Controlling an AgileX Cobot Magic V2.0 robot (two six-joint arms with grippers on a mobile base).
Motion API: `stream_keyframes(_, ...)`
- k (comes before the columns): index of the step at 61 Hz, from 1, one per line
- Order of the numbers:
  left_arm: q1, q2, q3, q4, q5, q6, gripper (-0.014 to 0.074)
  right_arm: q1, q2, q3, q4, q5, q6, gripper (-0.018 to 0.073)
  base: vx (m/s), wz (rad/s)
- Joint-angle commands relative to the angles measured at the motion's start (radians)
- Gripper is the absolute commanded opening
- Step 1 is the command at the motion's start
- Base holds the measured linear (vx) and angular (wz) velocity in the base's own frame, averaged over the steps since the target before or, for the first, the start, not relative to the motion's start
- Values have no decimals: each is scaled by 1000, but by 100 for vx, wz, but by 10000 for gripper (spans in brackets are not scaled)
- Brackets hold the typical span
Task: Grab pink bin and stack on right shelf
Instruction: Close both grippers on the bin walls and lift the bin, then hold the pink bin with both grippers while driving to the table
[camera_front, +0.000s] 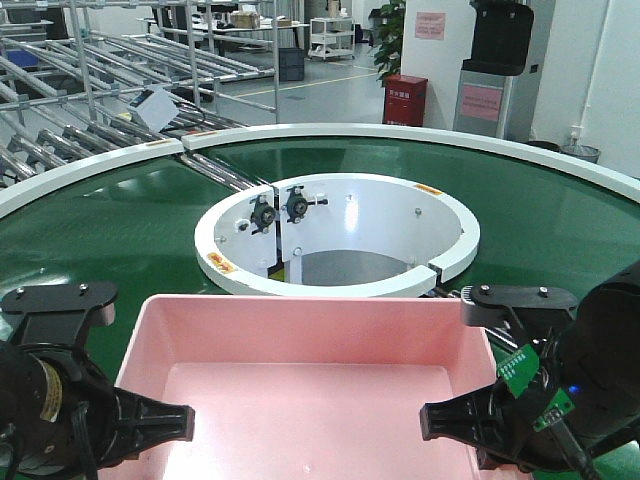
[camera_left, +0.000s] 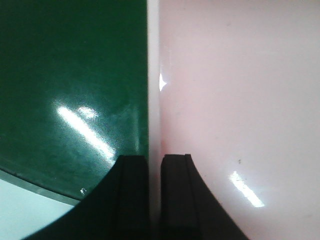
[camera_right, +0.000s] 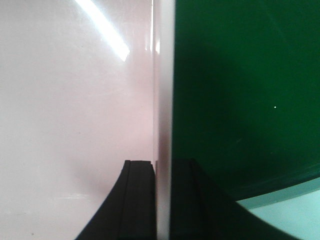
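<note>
The pink bin (camera_front: 310, 400) fills the near centre of the front view, over the green belt, with its inside empty. My left gripper (camera_front: 185, 422) is shut on the bin's left wall; in the left wrist view the thin rim (camera_left: 154, 100) runs between the two black fingers (camera_left: 132, 200) of that gripper (camera_left: 154, 165). My right gripper (camera_front: 428, 420) is shut on the right wall, and the right wrist view shows the wall (camera_right: 162, 100) pinched between the jaws of that gripper (camera_right: 162, 167). The right shelf is out of view.
The round green conveyor (camera_front: 100, 230) curves around a white inner ring (camera_front: 440, 215) just beyond the bin. Metal roller racks (camera_front: 60, 100) stand at the back left. A red box (camera_front: 405, 100) and a dark machine (camera_front: 495, 60) stand behind the conveyor.
</note>
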Motion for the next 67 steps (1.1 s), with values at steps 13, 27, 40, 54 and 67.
stream_keyframes(13,-1,-40,-26,67,-31,-13,57,-10,-39,-24,-85,-10,-3,36,0,0)
stream_keyframes(27,-1,-40,-26,67,-31,-13,57,-10,-39,-24,-85,-10,-3,36,0,0)
stream_keyframes(40,-1,-40,-26,67,-31,-13,57,-10,-39,-24,-85,-10,-3,36,0,0)
stream_keyframes(54,-1,-40,-26,67,-31,-13,57,-10,-39,-24,-85,-10,-3,36,0,0)
stream_keyframes(67,-1,-40,-26,66,-31,-13,57,-10,-39,-24,-85,-10,-3,36,-2,-7)
